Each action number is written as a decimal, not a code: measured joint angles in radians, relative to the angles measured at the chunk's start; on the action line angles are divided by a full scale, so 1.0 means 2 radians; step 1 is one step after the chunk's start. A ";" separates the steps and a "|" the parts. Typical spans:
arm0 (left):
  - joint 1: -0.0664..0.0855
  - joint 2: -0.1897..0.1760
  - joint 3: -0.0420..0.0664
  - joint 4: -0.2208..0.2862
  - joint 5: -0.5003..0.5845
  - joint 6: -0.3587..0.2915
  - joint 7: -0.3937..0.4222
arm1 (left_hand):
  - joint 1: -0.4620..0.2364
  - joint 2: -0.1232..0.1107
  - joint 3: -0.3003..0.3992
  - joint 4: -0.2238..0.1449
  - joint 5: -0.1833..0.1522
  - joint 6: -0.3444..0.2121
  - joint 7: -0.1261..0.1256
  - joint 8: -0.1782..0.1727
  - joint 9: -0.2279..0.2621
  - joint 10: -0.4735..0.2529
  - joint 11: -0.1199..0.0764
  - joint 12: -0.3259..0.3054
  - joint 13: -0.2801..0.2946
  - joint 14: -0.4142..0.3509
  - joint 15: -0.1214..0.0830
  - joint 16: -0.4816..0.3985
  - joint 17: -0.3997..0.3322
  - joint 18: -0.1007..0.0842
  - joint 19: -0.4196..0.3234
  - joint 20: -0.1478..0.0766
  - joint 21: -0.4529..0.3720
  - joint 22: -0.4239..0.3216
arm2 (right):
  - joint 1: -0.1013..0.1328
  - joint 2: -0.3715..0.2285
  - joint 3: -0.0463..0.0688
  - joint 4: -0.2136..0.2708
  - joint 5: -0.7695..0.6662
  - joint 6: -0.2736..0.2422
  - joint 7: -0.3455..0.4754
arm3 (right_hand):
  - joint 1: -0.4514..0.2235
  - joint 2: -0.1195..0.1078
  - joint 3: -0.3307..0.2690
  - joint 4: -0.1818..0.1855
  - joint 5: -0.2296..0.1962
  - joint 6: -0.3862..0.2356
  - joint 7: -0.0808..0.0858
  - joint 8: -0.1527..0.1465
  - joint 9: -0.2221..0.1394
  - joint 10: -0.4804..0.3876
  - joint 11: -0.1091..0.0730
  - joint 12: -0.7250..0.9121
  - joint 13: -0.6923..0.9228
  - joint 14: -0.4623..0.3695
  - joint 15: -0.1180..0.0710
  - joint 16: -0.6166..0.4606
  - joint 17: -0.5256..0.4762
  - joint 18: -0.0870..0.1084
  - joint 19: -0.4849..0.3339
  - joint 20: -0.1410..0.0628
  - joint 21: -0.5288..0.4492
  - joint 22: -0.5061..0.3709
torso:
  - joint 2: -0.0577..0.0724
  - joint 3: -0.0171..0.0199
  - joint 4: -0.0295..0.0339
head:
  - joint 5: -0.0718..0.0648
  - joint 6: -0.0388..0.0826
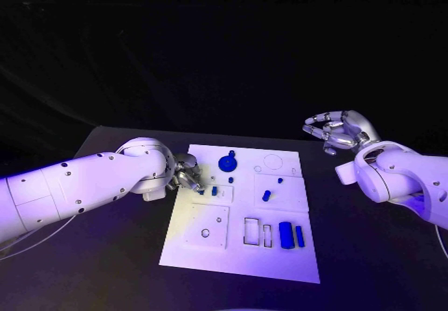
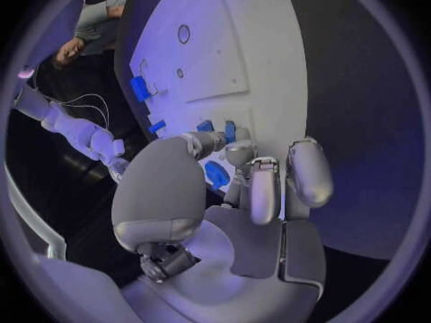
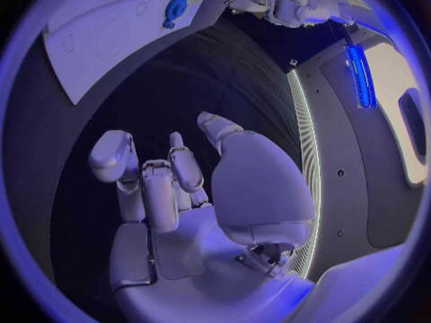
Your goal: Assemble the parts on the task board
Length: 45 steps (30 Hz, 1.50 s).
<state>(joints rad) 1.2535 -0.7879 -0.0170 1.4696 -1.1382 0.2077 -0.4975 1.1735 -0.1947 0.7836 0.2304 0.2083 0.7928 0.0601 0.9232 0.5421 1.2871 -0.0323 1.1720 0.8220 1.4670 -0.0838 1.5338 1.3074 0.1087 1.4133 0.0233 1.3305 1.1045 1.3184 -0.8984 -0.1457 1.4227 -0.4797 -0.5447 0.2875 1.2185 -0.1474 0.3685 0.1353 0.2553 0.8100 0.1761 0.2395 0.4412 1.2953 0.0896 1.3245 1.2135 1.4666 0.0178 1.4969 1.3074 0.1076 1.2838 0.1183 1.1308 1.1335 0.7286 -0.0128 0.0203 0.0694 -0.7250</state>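
The white task board (image 1: pixel 198 253) lies in the middle of the black table. On it are a round blue part (image 1: pixel 228 162), a small blue part (image 1: pixel 266 195), two blue blocks (image 1: pixel 287 234) side by side, and a small blue part (image 1: pixel 213 190) near its left edge. My left hand (image 1: pixel 187 176) reaches over that left edge, its fingertips (image 2: pixel 239 152) right at two small blue pieces (image 2: pixel 230 130); whether they pinch one is unclear. My right hand (image 1: pixel 340 129) hangs raised beyond the board's right side, fingers (image 3: pixel 171 183) apart and empty.
Recessed square plates with holes and slots (image 1: pixel 207 227) cover the board's near half. Black table (image 1: pixel 373 259) surrounds the board on both sides. In the right wrist view the board (image 3: pixel 99 29) and the round blue part (image 3: pixel 175 7) lie far from the right hand.
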 measured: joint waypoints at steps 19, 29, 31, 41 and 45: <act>0.001 0.002 0.001 0.000 -0.006 0.012 -0.001 | -0.009 0.001 0.000 0.000 -0.001 0.000 0.000 0.004 0.003 0.009 -0.002 0.008 0.014 0.000 0.000 0.003 0.000 0.000 0.002 -0.002 0.003 0.004 | 0.000 0.000 0.000 0.000 0.000 0.000 0.000 | 0.000 0.000 0.000 0.000 0.000 0.000 0.000 0.000 0.000 0.000 0.000 0.000 0.000 0.000 0.000 0.000 0.000 0.000 0.000 0.000 0.000 0.000 | 0.000 0.0004 -0.0004 | 0.000 -0.001; 0.001 0.002 0.001 -0.002 -0.007 0.015 -0.001 | -0.035 -0.003 0.016 -0.020 -0.002 0.005 -0.001 0.008 -0.001 0.012 -0.004 0.010 0.017 0.000 -0.004 0.003 0.000 -0.005 0.004 -0.004 0.003 0.005 | 0.000 0.000 0.000 -0.001 0.000 0.000 0.000 | 0.000 0.000 0.000 0.000 0.000 0.000 0.000 0.000 0.000 0.000 0.000 0.000 0.000 0.000 0.000 0.000 0.000 0.000 0.000 0.000 0.000 0.000 | 0.000 0.0002 0.0000 | -0.001 -0.002; 0.001 0.003 0.001 -0.002 -0.007 0.015 -0.001 | -0.040 -0.003 0.014 -0.021 -0.002 0.005 -0.002 0.008 -0.001 0.012 -0.004 0.010 0.017 0.000 -0.004 0.003 0.000 -0.005 0.004 -0.004 0.003 0.005 | 0.000 0.000 0.000 -0.001 0.000 0.000 0.000 | 0.000 0.000 0.000 0.000 0.000 0.000 0.000 0.000 0.000 0.000 0.000 0.000 0.000 0.000 0.000 0.000 0.000 0.000 0.000 0.000 0.000 0.000 | 0.000 0.0001 0.0000 | -0.001 -0.002; 0.001 0.005 0.001 -0.005 -0.007 0.015 -0.001 | -0.059 -0.003 -0.010 -0.013 -0.002 0.026 -0.015 0.005 -0.007 0.014 -0.007 0.012 0.024 -0.002 -0.005 0.005 0.000 -0.005 0.005 -0.005 0.005 0.008 | 0.000 0.000 0.000 -0.001 0.000 0.000 0.000 | 0.000 0.000 0.001 0.001 0.002 0.000 0.000 0.000 0.000 0.000 0.000 0.000 0.000 0.000 0.000 0.000 0.000 0.000 0.000 0.000 -0.003 -0.001 | 0.000 0.0001 0.0000 | 0.000 -0.002; 0.001 0.006 0.000 -0.006 -0.007 0.015 -0.001 | -0.061 -0.004 -0.016 -0.010 -0.002 0.030 -0.019 0.005 -0.008 0.014 -0.007 0.012 0.024 -0.002 -0.005 0.005 0.000 -0.005 0.005 -0.005 0.005 0.009 | 0.000 0.000 0.000 -0.001 0.000 0.000 0.000 | 0.000 0.000 0.001 0.001 0.002 0.000 0.000 0.000 0.000 0.000 0.000 0.000 0.000 0.000 0.000 0.000 0.000 0.000 0.000 0.000 -0.003 -0.001 | 0.000 0.0001 0.0000 | 0.000 -0.002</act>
<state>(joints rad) 1.2550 -0.7766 -0.0161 1.4572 -1.1515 0.2379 -0.4998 1.0523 -0.2027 0.7515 0.2097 0.2037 0.8530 0.0215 0.9328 0.5267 1.3158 -0.0465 1.1961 0.8695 1.4634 -0.0946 1.5444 1.3073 0.0989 1.4242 0.0125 1.3410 1.1219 1.3177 -0.8984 -0.1457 1.4208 -0.4794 -0.5448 0.2882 1.2186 -0.1474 0.3715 0.1381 0.2593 0.8100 0.1761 0.2394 0.4405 1.2953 0.0896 1.3245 1.2135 1.4666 0.0178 1.4969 1.3073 0.1076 1.2838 0.1183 1.1248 1.1322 0.7289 -0.0126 0.0203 0.0689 -0.7285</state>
